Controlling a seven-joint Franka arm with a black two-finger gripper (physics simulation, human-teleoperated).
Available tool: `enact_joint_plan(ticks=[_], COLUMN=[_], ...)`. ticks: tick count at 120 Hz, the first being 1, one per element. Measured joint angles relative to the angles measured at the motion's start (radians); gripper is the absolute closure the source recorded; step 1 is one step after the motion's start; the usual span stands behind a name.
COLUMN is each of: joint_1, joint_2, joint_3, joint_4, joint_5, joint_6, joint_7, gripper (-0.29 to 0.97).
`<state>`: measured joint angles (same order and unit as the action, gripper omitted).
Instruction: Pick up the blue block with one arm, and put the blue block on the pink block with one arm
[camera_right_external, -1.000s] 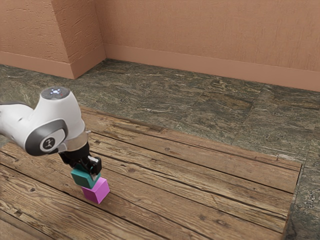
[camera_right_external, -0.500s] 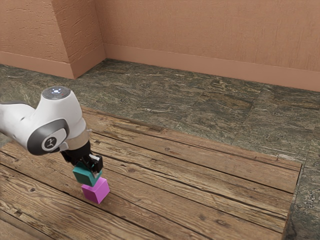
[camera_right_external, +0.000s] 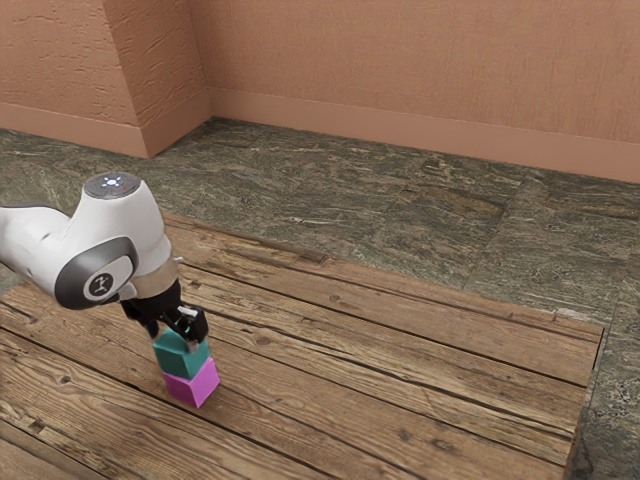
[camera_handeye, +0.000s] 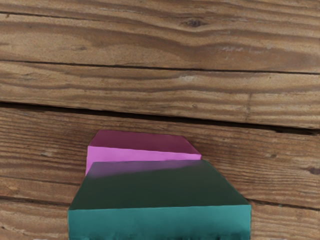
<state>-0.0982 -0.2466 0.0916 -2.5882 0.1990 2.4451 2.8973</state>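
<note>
Two blocks are all you have to mind: one blue block (camera_right_external: 181, 354), which renders more teal than blue, and one pink block (camera_right_external: 192, 383). One arm (camera_right_external: 100, 255) with one gripper (camera_right_external: 172, 328) works over one plank table (camera_right_external: 400, 340).

You are at the placing step. The blue block sits directly on top of the pink block, and in the exterior view their faces appear to touch. The gripper grasps the blue block by its upper part, clamped on it from both sides.

In the wrist view the blue block (camera_handeye: 160, 200) covers most of the pink block (camera_handeye: 142, 147), with a strip of pink showing past its far edge. That could be a slight offset in the stack or simply the camera's angle; you cannot tell which from here.

Your next move, as it reads, is to loosen the grip without nudging the blue block sideways, then lift straight up from the pink block. If the contact is not flush, the upper block could shift or tip on release, so open gently and rise before you move away.
</note>
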Motion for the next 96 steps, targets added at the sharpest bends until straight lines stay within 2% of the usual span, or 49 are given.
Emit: enact_joint_plan(ticks=[42,56,82,96], joint_1=[0.0,-0.006,-0.01,-0.019], joint_2=[-0.004,-0.053,-0.165,-0.191], joint_3=[0.002,-0.024,-0.037,-0.038], joint_4=[0.0,0.007,0.065,0.11], joint_5=[-0.003,0.017,0.039,0.038], joint_6=[0.002,-0.013,-0.123,-0.208], joint_7=[-0.011,-0.078,-0.228,-0.331], gripper=[0.03,0.02,0.01,0.0])
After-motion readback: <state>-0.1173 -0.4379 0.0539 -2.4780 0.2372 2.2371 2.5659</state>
